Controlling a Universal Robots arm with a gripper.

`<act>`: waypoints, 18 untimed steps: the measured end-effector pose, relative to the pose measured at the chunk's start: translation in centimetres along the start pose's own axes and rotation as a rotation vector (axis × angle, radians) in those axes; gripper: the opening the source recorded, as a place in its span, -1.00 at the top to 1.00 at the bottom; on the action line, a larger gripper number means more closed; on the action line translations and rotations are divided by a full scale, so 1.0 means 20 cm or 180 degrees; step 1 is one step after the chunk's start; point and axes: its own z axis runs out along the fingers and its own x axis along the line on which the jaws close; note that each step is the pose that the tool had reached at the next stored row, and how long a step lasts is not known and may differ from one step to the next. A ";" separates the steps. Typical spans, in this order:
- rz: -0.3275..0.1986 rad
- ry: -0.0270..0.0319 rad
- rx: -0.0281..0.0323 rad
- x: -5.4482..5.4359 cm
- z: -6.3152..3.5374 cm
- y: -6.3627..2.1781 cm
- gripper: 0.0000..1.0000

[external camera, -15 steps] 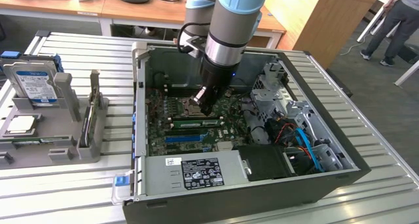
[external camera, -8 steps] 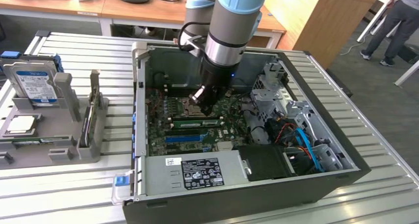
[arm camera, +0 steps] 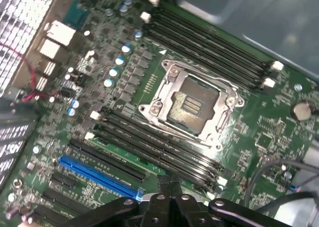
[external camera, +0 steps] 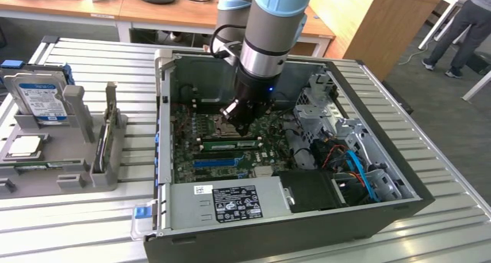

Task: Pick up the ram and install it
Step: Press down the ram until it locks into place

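Hanging low inside the open PC case (external camera: 165,130), the claw (external camera: 247,132) is seen fully closed, fingers together, nothing visibly gripped. Directly beneath it a green ram stick (external camera: 230,143) is seen lying along a slot on the motherboard (arm camera: 259,132), beside the empty CPU socket (arm camera: 192,105). Ram judged light, thin, stiff, fragile; best taken by long edges, chips avoided. Arm posed approx. vertical, wrist pointed down.

No text can be read. Print too small to make out is carried by a black label (external camera: 236,202) on the power supply (external camera: 222,204) and a blue-white label (external camera: 40,100) on the hard drive (external camera: 38,93).
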 end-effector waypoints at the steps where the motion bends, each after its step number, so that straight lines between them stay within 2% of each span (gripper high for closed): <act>1: 0.0047 -0.0001 0.0001 0.00 0.000 0.000 0.79; 18: 0.0850 -0.0021 0.0022 0.00 0.003 0.000 0.79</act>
